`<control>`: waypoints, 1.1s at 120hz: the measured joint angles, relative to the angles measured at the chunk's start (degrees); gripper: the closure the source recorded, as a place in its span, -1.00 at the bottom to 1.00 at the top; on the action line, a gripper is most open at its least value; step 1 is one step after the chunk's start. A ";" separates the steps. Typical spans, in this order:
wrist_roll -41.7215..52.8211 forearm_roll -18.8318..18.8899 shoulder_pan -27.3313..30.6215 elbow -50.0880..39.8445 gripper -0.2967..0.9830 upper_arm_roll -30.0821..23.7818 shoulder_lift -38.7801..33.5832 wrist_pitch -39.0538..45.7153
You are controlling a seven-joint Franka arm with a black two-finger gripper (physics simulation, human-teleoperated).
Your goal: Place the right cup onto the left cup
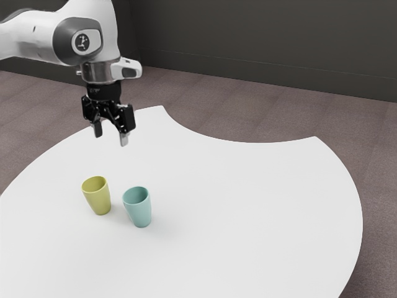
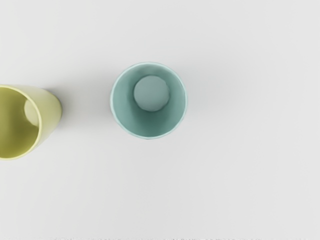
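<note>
High over the table, my gripper (image 1: pixel 111 136) hangs with its two fingers spread apart and nothing between them. Below it, a yellow-green cup (image 1: pixel 98 197) and a teal cup (image 1: pixel 138 208) stand upright on the table, mouths up, with a small gap between them. The teal cup is the one farther toward the exterior view's right. In the wrist view I look down into the teal cup (image 2: pixel 149 120), which is empty, and the yellow-green cup (image 2: pixel 49 112) stands beside it, partly cut off by the picture's edge.
Both cups share a white table (image 1: pixel 248 211) with a curved outline and a concave cutout along its far edge. A dark wall (image 1: pixel 260 37) rises behind, beyond a brownish floor (image 1: pixel 248 112).
</note>
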 joint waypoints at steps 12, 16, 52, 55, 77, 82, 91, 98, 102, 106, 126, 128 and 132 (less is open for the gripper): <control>0.05 -0.10 0.69 -1.42 -0.37 0.04 0.48 0.87; 0.07 -0.11 0.90 -1.60 -0.34 0.05 0.80 1.15; 0.19 -0.14 1.98 -3.32 -0.20 -0.01 4.40 4.35; 0.20 -0.16 1.84 -3.52 -0.20 -0.01 4.53 4.67; 0.25 -0.39 0.33 -4.20 -0.18 -0.03 5.66 6.53; 0.25 -0.46 0.25 -4.26 -0.18 -0.03 5.75 6.82; 0.27 -0.56 0.45 -4.42 -0.18 -0.03 5.83 7.23; 0.28 -0.60 0.76 -4.56 -0.18 -0.03 6.07 7.46; 0.28 -0.62 0.94 -4.60 -0.17 -0.02 6.33 7.57; 0.29 -0.63 1.09 -4.61 -0.17 -0.02 6.61 7.66; 0.31 -0.67 1.29 -4.51 -0.16 -0.03 8.23 8.35; 0.31 -0.68 1.35 -4.50 -0.16 -0.03 8.36 8.43; 0.32 -0.75 1.52 -4.48 -0.16 -0.03 8.63 8.62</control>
